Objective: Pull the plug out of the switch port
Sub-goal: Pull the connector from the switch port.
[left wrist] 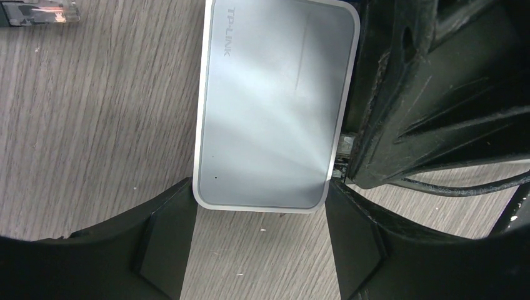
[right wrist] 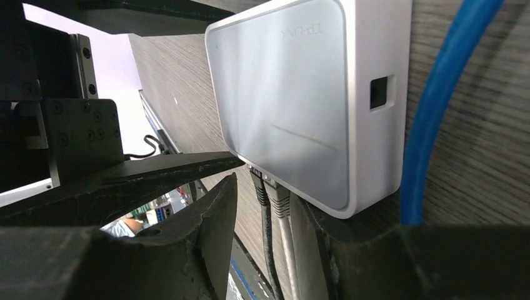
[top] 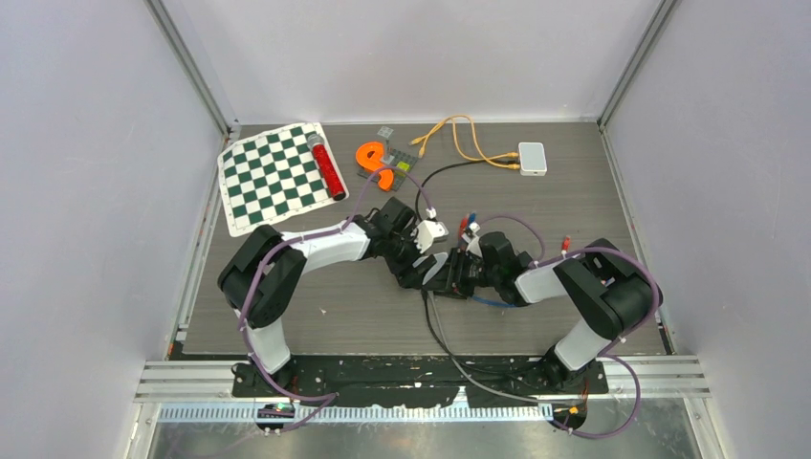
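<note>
Where plugs [right wrist: 275, 190] enter switch [left wrist: 275, 106], ports hidden; left pincer [left wrist: 259, 194] clamps switch; right pincer [right wrist: 265, 212] parted astride both plugs.

Checker mat [top: 273, 175] lies back L on the table [top: 612, 201], w/ a tube [top: 327, 165] on its R edge. Rings [top: 373, 158] sit just R of the tube. Small box [top: 532, 158] is back R; a cord [top: 459, 134] runs from it toward the rings. Mid table lies a second box [left wrist: 275, 106]; two cords [right wrist: 275, 206] go into one side, a third cord [right wrist: 437, 106] lies beside it, a loose plug [left wrist: 44, 12] apart.
</note>
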Controlling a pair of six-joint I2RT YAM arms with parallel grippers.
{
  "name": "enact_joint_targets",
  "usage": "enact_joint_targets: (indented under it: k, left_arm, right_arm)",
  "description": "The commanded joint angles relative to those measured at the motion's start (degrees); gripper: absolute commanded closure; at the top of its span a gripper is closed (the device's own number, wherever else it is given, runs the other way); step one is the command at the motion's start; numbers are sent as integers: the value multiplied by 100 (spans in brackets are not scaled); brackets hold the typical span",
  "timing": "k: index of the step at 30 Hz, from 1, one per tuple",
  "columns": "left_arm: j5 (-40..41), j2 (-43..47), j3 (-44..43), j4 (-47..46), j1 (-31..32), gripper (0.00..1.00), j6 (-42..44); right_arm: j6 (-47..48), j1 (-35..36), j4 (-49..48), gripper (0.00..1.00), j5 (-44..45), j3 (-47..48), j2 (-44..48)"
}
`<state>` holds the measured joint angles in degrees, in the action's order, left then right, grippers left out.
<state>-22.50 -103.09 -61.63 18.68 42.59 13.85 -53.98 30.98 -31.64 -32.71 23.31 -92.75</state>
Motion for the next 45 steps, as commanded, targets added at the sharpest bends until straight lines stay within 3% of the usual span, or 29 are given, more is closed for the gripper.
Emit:
enact_joint_targets:
  k: [1,9,13,15,17,19,25,33,39,45]
  left_arm:
    - [-702,-70,216,600,136,56,-223]
    - [-941,-100,146,645,96,57,-192]
    - [-1007,-90,124,738,84,57,-138]
    - [-1019,-92,143,749,70,58,-129]
    - [-1040,-97,145,751,59,58,-119]
    - [-1062,-107,144,753,57,58,-119]
    - [-1109,-126,116,794,48,59,-94]
    - [-754,-126,138,725,-23,59,-217]
    - [-532,-151,27,804,-143,60,-245]
    - [-522,-183,22,797,-146,60,-261]
  right_arm:
    - [-6,-22,27,57,756,-296,-299]
    - [-152,-23,-24,66,978,-481,-241]
    - [-199,-31,175,54,1187,-427,-202]
    - [-184,-31,205,52,1225,-412,-157]
    - [-154,-35,212,57,1216,-380,-151]
    - [-137,-31,200,69,1176,-341,-182]
    - [-164,-33,117,92,1130,-319,-279]
    - [748,-28,899,95,852,-186,5]
    - [1024,-22,783,95,146,-416,40]
    - [1167,-17,1021,95,128,-512,280]
